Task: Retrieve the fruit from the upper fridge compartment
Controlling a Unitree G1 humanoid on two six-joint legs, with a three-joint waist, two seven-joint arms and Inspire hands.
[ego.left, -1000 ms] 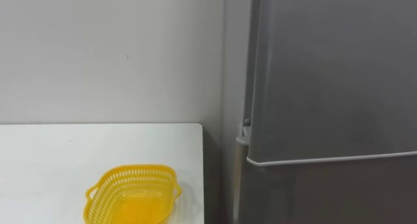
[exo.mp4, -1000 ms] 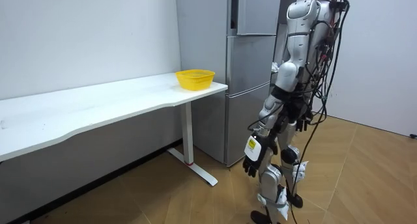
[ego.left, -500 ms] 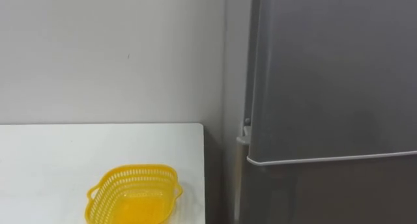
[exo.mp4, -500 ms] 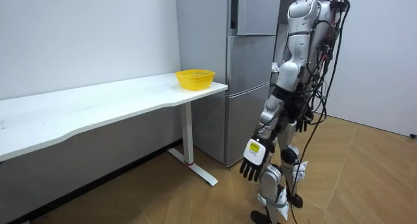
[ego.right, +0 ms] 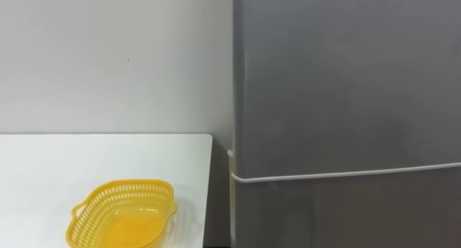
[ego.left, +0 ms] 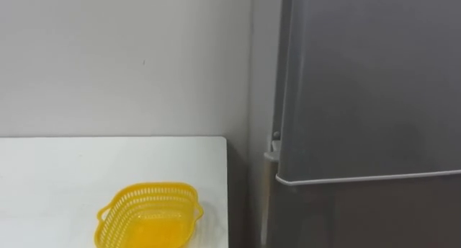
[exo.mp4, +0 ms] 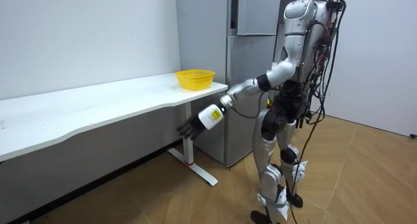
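The left hand (exo.mp4: pixel 192 127) is now swung up from the thigh toward the table's (exo.mp4: pixel 98 110) front edge, fingers loosely spread and empty. The upper fridge door (ego.left: pixel 367 82) is only slightly open, so the item is judged hidden inside and the reach only begun.

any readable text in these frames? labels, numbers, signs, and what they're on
Nothing can be read as text.
Tag at the back of the left hand, room view: a yellow patch with marks, too small and blurred to read.
Fridge: plain grey doors, no label visible.
Yellow basket: no print.
White table: no print.
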